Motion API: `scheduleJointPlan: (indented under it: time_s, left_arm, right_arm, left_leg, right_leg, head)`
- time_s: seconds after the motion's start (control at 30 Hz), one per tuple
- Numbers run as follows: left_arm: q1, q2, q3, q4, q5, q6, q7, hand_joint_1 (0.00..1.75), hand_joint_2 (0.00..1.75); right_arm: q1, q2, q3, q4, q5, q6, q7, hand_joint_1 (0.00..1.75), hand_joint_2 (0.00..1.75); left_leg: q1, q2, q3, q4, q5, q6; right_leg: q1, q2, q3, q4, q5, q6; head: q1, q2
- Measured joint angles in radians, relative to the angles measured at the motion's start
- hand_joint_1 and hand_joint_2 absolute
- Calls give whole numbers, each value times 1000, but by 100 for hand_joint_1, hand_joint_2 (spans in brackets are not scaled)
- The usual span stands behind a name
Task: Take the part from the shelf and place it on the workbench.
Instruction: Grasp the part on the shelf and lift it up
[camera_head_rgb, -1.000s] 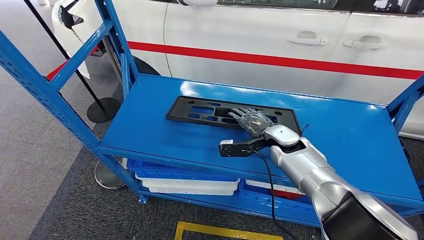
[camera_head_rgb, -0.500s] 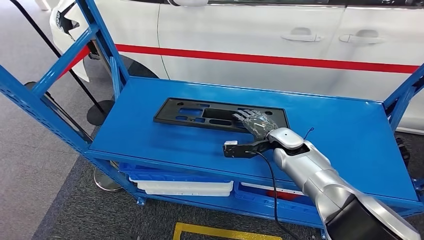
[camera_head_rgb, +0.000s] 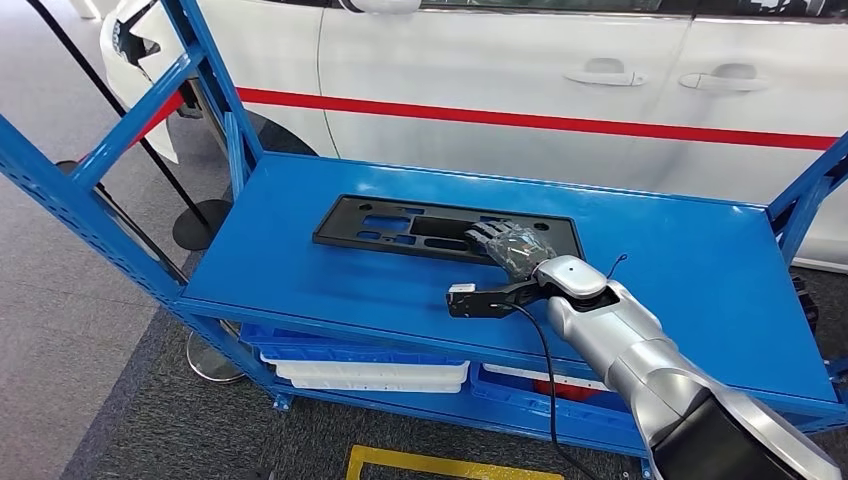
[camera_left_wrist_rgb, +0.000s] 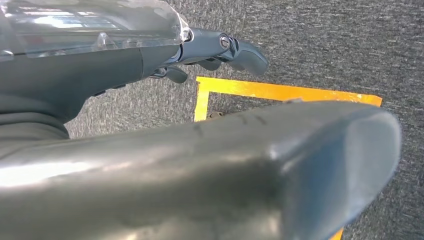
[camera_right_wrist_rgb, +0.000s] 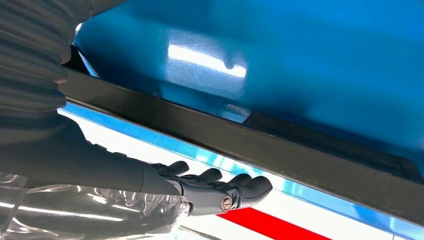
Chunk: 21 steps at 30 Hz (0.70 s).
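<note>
The part (camera_head_rgb: 400, 225) is a flat black plastic frame with cut-outs, lying on the blue shelf top (camera_head_rgb: 680, 270). My right hand (camera_head_rgb: 508, 246) reaches over the part's near long edge close to its right end, fingers stretched out over its surface. In the right wrist view the part's edge (camera_right_wrist_rgb: 260, 145) runs as a dark bar between the ribbed cover and the extended fingers (camera_right_wrist_rgb: 235, 187), which do not clamp it. My left hand (camera_left_wrist_rgb: 210, 50) hangs over the grey carpet with nothing in it, fingers loosely bent.
A white car with a red stripe (camera_head_rgb: 560, 120) stands right behind the shelf. Blue uprights (camera_head_rgb: 80, 190) frame the shelf's left side and right corner (camera_head_rgb: 810, 200). Trays (camera_head_rgb: 370, 370) sit on the lower level. Yellow floor tape (camera_head_rgb: 440, 465) marks the carpet in front.
The whole picture has shifted slightly, so the camera moved. My right hand stays over the part's right portion; the part has not lifted.
</note>
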Motion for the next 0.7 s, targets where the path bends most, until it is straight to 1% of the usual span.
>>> scheduleJointPlan:
  time_s: [0.47,0.6,0.7]
  left_arm:
    - [0,0,0,0,-1,-4,5,0,0]
    - [0,0,0,0,0,-1,10,0,0]
    - [0,0,0,0,1,0,8,0,0]
  right_arm:
    - [3,-1,0,0,-1,-13,11,1,175]
    - [3,-6,0,0,-1,-12,16,173,175]
    - [2,-10,0,0,1,-11,23,175,175]
  left_leg:
    - [-2,0,-2,4,-1,2]
    - [-2,0,-2,4,-1,2]
    - [-2,0,-2,4,-1,2]
  right_leg:
    - [-2,0,0,0,1,2]
    - [-2,0,0,0,1,2]
    - [-2,0,0,0,1,2]
  head:
    - [0,0]
    - [0,0]
    - [0,0]
